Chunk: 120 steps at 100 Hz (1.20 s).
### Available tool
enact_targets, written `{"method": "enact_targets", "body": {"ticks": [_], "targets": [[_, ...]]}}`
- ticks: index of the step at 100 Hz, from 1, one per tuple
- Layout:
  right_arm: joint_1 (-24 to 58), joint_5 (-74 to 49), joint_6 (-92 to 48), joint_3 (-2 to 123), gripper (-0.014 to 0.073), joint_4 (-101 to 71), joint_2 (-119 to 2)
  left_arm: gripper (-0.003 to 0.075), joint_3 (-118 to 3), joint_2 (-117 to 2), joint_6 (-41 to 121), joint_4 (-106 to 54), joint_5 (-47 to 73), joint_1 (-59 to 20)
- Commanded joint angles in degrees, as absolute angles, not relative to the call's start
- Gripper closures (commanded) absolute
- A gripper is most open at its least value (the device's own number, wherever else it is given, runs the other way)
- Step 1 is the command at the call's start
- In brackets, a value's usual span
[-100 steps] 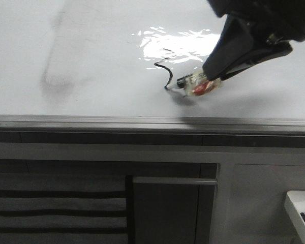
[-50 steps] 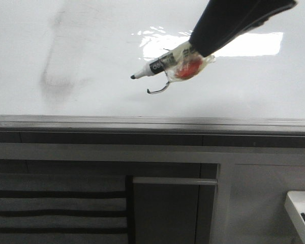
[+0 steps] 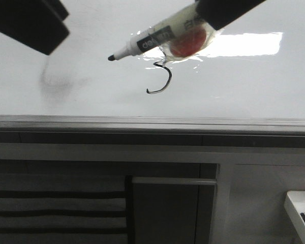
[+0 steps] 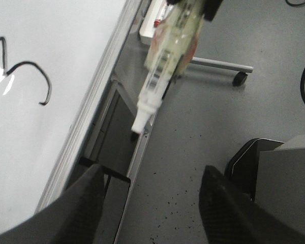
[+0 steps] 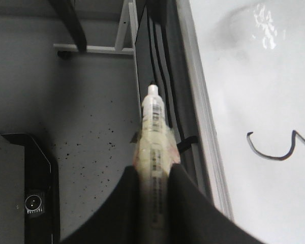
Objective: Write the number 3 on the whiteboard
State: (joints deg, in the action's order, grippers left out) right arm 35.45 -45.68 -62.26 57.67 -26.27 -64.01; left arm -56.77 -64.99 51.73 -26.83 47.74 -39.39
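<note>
Lifted away now, the marker (image 3: 157,36) has gone up off the whiteboard (image 3: 254,86) since a second ago, when its tip was down drawing the bottom curve. A dark left arm has also come into the top corner of the front view.

The whiteboard is the biggest thing. It has a grey rail (image 3: 152,122) along its edge and a grey smudge (image 3: 56,81). The number 3 (image 3: 161,79) sits near the middle, just under the bright glare. Its lower hook looks done, but the top part is hard to see in the shine.

The right gripper (image 5: 153,175) is squeezed tight on the marker. The left gripper (image 4: 150,203) has its fingers spread wide, holding nothing.

To do this well, I think the pen should stay off the board so nothing smears.

A small white tray (image 3: 301,211) sits low by the cabinet. Something dark is in it, too small to tell.
</note>
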Motion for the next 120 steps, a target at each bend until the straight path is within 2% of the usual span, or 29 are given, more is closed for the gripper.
{"method": "enact_targets", "body": {"ticks": [1, 29, 59, 66, 85, 99, 110, 120], "targets": [[36.0, -41.4, -63.6, 59.7, 0.0626, -27.4, -62.7, 0.0344, -60.4, -67.0, 53.0, -29.0, 43.9, -41.3], [36.1, -41.4, -63.6, 59.7, 0.0626, -27.4, -62.7, 0.0344, -65.2, -73.8, 55.5, -29.0, 43.0, -43.8], [36.1, -41.1, -63.6, 59.7, 0.0626, -27.4, -62.7, 0.0346, -65.5, -75.1, 55.6, -29.1, 42.7, -43.8], [36.1, -41.1, -63.6, 59.7, 0.0626, -27.5, -62.7, 0.0386, -65.5, -75.1, 55.6, -29.4, 42.7, -43.8], [36.1, -41.0, -63.6, 59.7, 0.0626, -27.5, -62.8, 0.0581, -65.5, -75.1, 55.6, -29.6, 42.7, -43.8], [36.1, -42.0, -63.6, 59.7, 0.0626, -27.5, -62.8, 0.0684, -65.5, -75.1, 55.6, -29.6, 42.7, -43.8], [36.1, -42.1, -63.5, 59.6, 0.0623, -27.5, -62.8, 0.0739, -65.5, -75.1, 55.6, -29.6, 42.7, -43.8], [36.1, -41.9, -63.5, 59.6, 0.0622, -27.5, -62.8, 0.0739, -65.5, -75.1, 55.6, -29.6, 42.7, -43.8]]}}
